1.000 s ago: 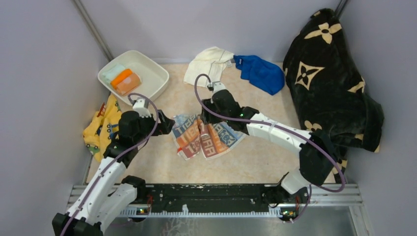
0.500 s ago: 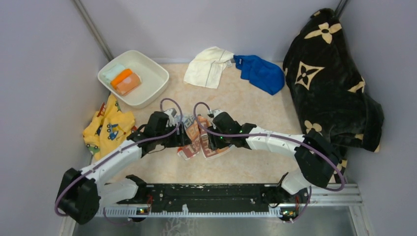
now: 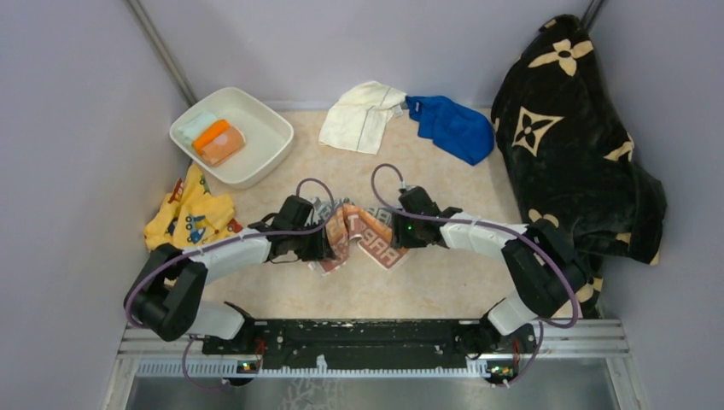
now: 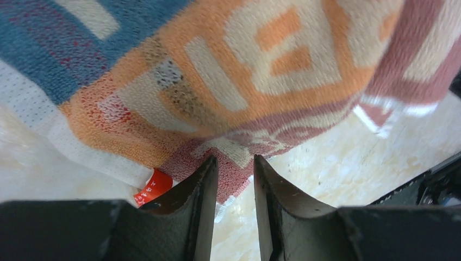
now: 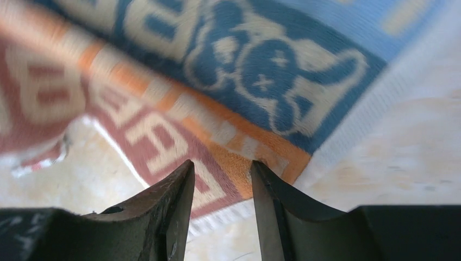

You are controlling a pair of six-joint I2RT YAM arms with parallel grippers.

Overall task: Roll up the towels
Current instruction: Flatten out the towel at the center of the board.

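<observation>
Top external shows the printed towel [image 3: 365,237] bunched mid-worktop [image 3: 427,286], between my left pincer [image 3: 329,245] and right pincer [image 3: 389,231]. On the wrist views each pincer is narrowed to a slim gap, tips at the towel's edge, with worktop showing between them. I can't tell whether any cloth is pinched. The cream towel [image 3: 359,115] and blue towel [image 3: 452,128] lie touching at the far edge.

Printed towel [image 3: 376,243]: large block letters in cream-white on orange, maroon and blue. No whole word legible in any view. Red tag [image 4: 153,188] at hem: white marks, too small to read.
</observation>
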